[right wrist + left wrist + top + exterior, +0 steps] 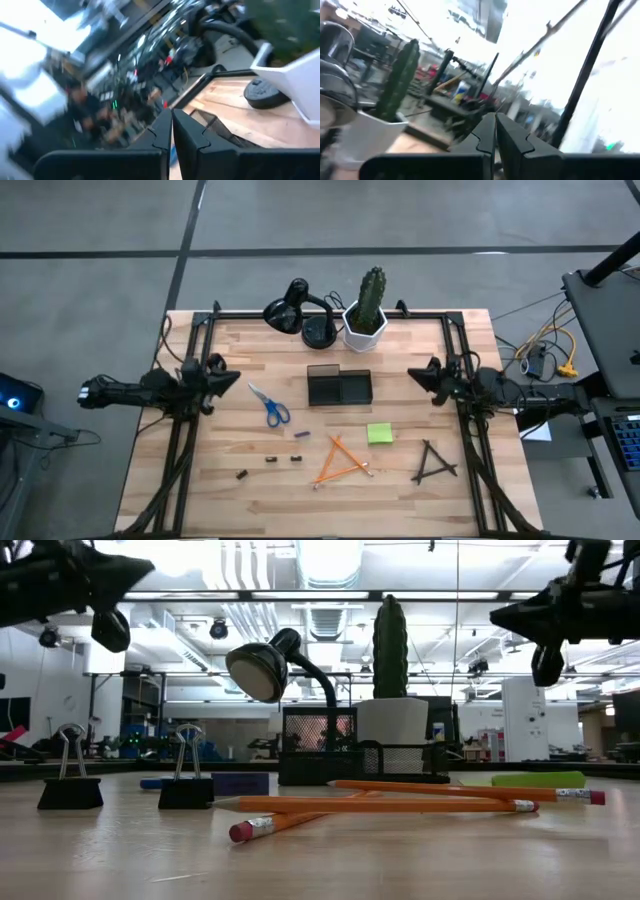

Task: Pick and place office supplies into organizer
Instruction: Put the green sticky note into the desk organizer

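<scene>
Now both arms move with fingers pressed shut on nothing — left gripper (pixel 232 383) at nine o'clock, right gripper (pixel 415 373) at three — while the organizer (pixel 339 387) sits mid-counter (pixel 420 500), scissors (pixel 270 407) toward nine, pencils (pixel 341 460) and sticky pad (pixel 379 433) toward six.

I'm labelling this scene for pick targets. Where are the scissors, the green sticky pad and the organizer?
scissors (pixel 272 407): high view, at the pivot above the blue handles.
green sticky pad (pixel 379 434): high view, middle of the pad.
organizer (pixel 339 388): high view, on the central divider.
</scene>
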Available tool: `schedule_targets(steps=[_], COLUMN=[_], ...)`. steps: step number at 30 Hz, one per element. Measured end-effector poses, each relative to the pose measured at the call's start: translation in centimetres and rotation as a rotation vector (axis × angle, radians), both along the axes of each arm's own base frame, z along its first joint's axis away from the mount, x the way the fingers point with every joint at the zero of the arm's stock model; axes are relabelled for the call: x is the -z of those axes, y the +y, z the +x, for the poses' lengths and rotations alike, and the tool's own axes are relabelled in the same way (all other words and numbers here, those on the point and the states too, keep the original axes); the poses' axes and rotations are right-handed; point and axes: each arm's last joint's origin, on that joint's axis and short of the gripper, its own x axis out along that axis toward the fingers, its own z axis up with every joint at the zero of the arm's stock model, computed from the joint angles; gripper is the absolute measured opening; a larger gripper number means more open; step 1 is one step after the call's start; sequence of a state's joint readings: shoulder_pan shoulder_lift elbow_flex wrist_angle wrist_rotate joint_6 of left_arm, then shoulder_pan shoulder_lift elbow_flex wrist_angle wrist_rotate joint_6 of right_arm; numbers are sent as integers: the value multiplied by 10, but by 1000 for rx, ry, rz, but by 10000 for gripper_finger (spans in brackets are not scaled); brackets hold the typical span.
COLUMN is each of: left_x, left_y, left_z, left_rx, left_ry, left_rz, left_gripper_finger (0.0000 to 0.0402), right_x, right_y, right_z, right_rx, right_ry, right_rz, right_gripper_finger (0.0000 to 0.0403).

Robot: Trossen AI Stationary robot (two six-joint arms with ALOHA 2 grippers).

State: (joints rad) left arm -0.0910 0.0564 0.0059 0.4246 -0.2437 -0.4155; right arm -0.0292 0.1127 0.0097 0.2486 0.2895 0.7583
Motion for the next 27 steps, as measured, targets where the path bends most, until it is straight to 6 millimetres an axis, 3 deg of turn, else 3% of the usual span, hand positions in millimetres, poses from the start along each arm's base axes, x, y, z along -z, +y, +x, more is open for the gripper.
schedule_targets(steps=[4,18,23,27], left_x=[-2,-3,-3,-4], left_y=[0,5,5,5], left_z=[-1,-2,-2,-2], left_rx=[19,-129,-129,-129], left_ry=[-35,-42,-44,-41], left_rz=[-49,-105,-106,-108], left_gripper_finger=[0,6,60,124], right_x=[0,-1,-15,-26], right_y=[-2,-1,0,-1], right_z=[-1,-1,-2,-1], right_rx=[47,46,29,49], right_ry=[-31,-23,-24,79], right_rz=[100,32,-55,-175], right_gripper_finger=[8,14,49,92])
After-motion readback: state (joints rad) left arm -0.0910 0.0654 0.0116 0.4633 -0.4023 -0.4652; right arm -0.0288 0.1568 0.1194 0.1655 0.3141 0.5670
